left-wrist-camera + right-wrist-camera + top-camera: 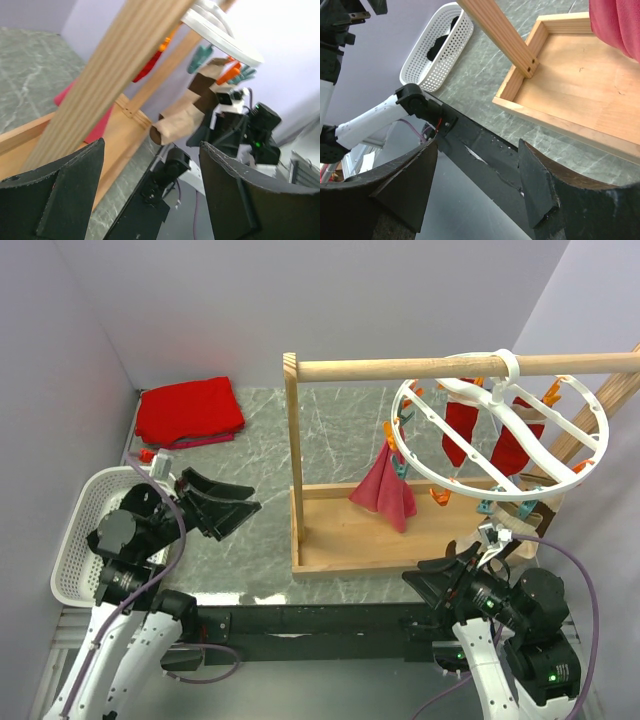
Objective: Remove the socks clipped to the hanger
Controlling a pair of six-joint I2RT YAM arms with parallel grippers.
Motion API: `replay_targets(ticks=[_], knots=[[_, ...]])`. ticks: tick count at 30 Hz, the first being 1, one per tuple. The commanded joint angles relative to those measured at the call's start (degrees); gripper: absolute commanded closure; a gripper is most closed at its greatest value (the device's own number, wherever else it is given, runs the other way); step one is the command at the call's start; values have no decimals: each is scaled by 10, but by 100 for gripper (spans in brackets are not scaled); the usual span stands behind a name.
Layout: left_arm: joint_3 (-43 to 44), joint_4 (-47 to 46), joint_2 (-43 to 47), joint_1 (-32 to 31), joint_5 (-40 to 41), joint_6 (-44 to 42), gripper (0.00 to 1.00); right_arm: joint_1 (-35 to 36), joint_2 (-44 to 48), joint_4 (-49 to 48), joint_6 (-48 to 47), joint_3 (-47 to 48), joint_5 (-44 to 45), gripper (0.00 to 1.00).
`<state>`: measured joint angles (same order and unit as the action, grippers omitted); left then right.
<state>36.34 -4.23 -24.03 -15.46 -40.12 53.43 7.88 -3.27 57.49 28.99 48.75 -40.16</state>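
Note:
The white ring hanger (590,430) hangs from the wooden rail (400,368), with orange and teal pegs around it. A pink cloth (385,490) hangs at its left, and two red socks (460,430) hang inside the ring. A brown-and-cream sock (192,110) hangs from a peg under the ring in the left wrist view. A black sock (440,45) lies in the white basket (427,70). My left gripper (235,505) is open and empty, left of the frame. My right gripper (440,575) is open and empty, below the ring's near side.
The wooden frame's tray base (340,535) stands mid-table, with an upright post (293,440). A folded red cloth (190,410) lies at the back left. The basket (80,530) sits at the left edge. Walls close in on the left and right.

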Motion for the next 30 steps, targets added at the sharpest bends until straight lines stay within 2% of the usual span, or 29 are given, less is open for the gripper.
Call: replay_targets(ticks=[1, 3, 4, 6, 7, 8, 9, 12, 14, 16, 17, 23, 27, 29, 30], knots=[[24, -65, -40, -37, -40, -8, 19, -1, -12, -28, 9, 7, -9, 28], [34, -75, -58, -90, -21, -18, 19, -1, -14, -24, 6, 10, -3, 28], [38, -69, -65, -115, 15, -26, 19, -1, -14, -20, 5, 14, 2, 28], [54, -53, -87, -202, 76, -60, 19, -1, -14, -14, 2, 18, 8, 28], [64, -35, -106, -235, 143, -87, 19, -1, -15, -10, 2, 22, 10, 28], [69, -30, -116, -303, 178, -98, 20, -1, -16, -8, 1, 25, 10, 28], [73, -27, -125, -338, 208, -110, 20, -1, -17, -5, 0, 32, 11, 28], [83, -46, -165, -466, 328, -150, 20, -2, -18, 9, -3, 47, 19, 28], [81, -92, -195, -546, 399, -182, 19, -1, -20, 25, -10, 63, 24, 28], [80, -127, -237, -610, 439, -211, 17, -1, -20, 38, -18, 78, 25, 28], [82, -148, -253, -627, 487, -218, 15, -2, -18, 42, -19, 85, 26, 28], [152, -184, -431, -722, 627, -290, 1, -1, -10, 80, -30, 139, 62, 27], [184, -291, -543, -760, 719, -363, 4, -1, -14, 110, -36, 185, 111, 27], [204, -331, -603, -771, 726, -406, 4, -1, -16, 125, -24, 208, 194, 27], [210, -381, -622, -771, 723, -418, 4, -1, -16, 137, -13, 231, 228, 27]])
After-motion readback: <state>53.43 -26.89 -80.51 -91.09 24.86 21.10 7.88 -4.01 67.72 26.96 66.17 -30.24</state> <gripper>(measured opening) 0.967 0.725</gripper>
